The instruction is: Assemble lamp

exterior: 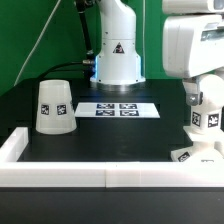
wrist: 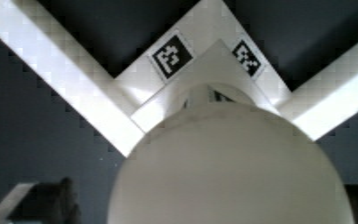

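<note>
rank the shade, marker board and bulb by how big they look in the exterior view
1. shade: largest.
2. marker board: wider than the shade but a thin strip, so a fairly close second.
3. bulb: clearly smallest, only partly visible.

**Hidden, cropped and blurred regions in both views**

In the exterior view, note that the arm is cut off by the top and right edges. The base runs out of the picture at the exterior view's right. The gripper crowds that same edge, so you cannot tell how its jaws stand. The tag on the shade is too small to read. In the wrist view, the bulb is blurred and cropped by the picture's edge. The dark shapes beside it are too blurred to name.
</note>
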You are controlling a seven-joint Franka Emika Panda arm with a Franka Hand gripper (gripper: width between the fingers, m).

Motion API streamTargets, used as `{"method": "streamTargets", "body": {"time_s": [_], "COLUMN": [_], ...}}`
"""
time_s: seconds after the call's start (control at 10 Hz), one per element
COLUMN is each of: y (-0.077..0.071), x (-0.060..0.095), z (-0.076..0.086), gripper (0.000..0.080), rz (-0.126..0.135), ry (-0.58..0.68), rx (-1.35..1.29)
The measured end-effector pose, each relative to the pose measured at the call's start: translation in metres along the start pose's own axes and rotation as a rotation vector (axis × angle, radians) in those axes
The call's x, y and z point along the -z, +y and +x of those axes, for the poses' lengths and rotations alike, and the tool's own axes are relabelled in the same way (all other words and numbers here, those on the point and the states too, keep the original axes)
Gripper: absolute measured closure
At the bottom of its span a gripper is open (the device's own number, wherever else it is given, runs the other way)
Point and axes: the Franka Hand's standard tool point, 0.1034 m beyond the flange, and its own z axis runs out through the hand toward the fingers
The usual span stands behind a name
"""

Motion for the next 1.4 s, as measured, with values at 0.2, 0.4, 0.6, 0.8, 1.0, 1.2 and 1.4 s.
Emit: {"method": "streamTargets", "body": {"time_s": [0.2,0.4,0.6,0.8,1.0,1.2,1.4], "y": [0.0022,0.0021,0.0024,0.0019,-0.0019,-0.0006,0.0001], "x": [-0.0017,-0.0017,-0.0016,-0.0017,-0.0013,-0.001,-0.0008], "z": [-0.0038,-0.0037,-0.0038,-0.0053,0.0005,0.0008,0.0002], "gripper": [0.0121,0.0222,0.0222,0.0222,0.0222,0.022,0.022], "rz": [0.003,0.003,0.003,0.002,-0.003,-0.005,-0.005], "ry": [-0.004,-0.004,-0.002,-0.001,0.005,0.011,0.011], "rx": [-0.013,-0.048,-0.153,-0.407,-0.625,-0.829,-0.982]}}
